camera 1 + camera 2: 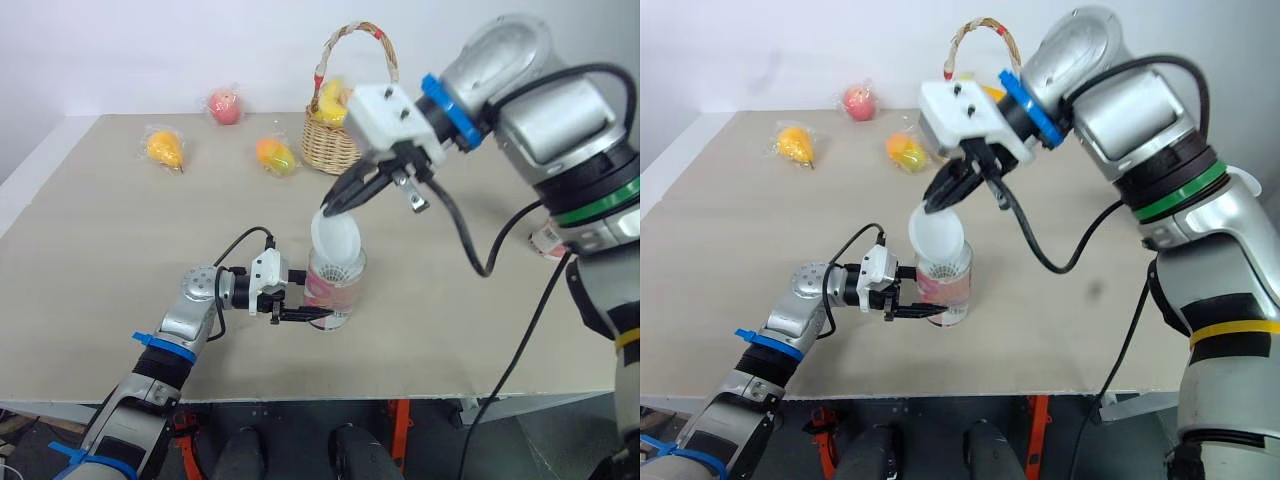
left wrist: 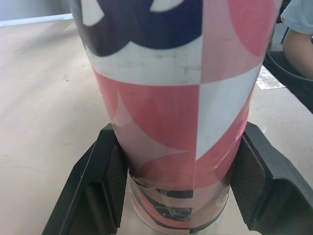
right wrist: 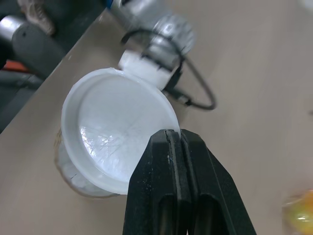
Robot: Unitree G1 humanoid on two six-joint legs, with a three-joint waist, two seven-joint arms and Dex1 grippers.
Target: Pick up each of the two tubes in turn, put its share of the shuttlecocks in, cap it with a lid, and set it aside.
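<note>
Far behind the tube and to its left, three bagged fruits lie on the table: a yellow pear, a red apple and an orange fruit. They play no part in the job.

The left gripper reaches in from the tube's left. Its fingers are clamped on the lower part of the tube, one on each side. The tube stands upright on the table, and the white feathers of the shuttlecocks fill its top, so the filling step for this tube looks finished.

Just above the tube's mouth hangs the white lid. It is tilted, with its lower edge at or close to the rim but not seated. The right gripper comes down from above and to the tube's right, its fingers pinched together on the lid's rim.

Behind the tube and slightly to its right stands a wicker basket. Well to the tube's right, a red-and-white thing is partly hidden behind the right arm; I cannot tell what it is.

By my reading, capping of one tube is under way. The lid must still be levelled and pressed on and the tube set aside. Whether the other tube is already done I cannot tell.
</note>
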